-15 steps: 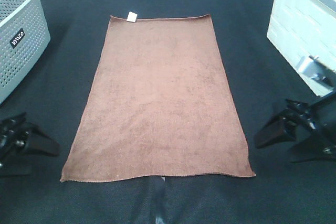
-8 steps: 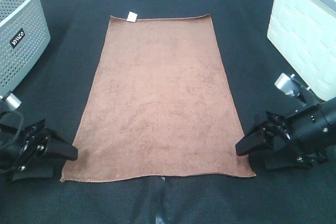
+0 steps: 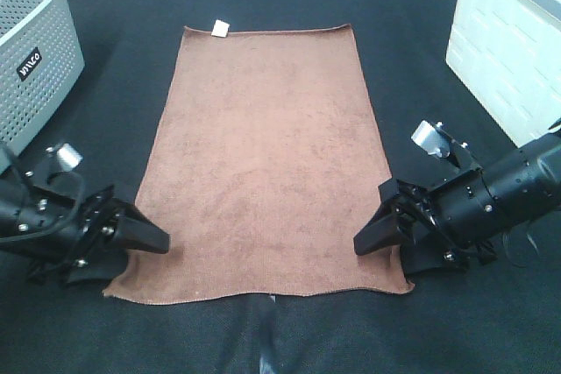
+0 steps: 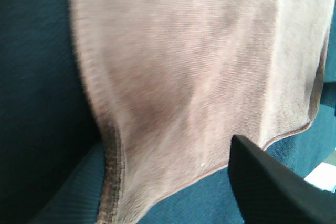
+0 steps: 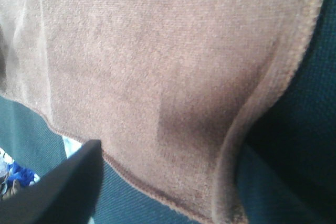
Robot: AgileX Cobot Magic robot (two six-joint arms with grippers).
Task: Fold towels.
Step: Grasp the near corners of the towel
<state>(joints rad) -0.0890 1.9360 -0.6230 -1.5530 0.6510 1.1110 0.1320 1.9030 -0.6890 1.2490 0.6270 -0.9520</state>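
The rust-brown towel (image 3: 267, 155) lies flat and lengthwise on the black table, its white tag (image 3: 220, 28) on the far short edge. My left gripper (image 3: 140, 260) is open at the towel's near left corner, its jaws straddling the side edge. My right gripper (image 3: 381, 260) is open at the near right corner in the same way. In the left wrist view the towel (image 4: 199, 66) has its hem rucked up, with one black finger (image 4: 268, 187) beside it. In the right wrist view the towel (image 5: 157, 66) has a raised hem, with one finger (image 5: 58, 187) over the short edge.
A grey perforated basket (image 3: 31, 59) stands at the far left. A white brick-patterned box (image 3: 508, 50) stands at the far right. The black table cloth (image 3: 421, 67) surrounds the towel on all sides.
Both grippers have moved inward from the table's sides to the towel's near corners. The near corners have been pushed slightly inward and the hems have rucked up.
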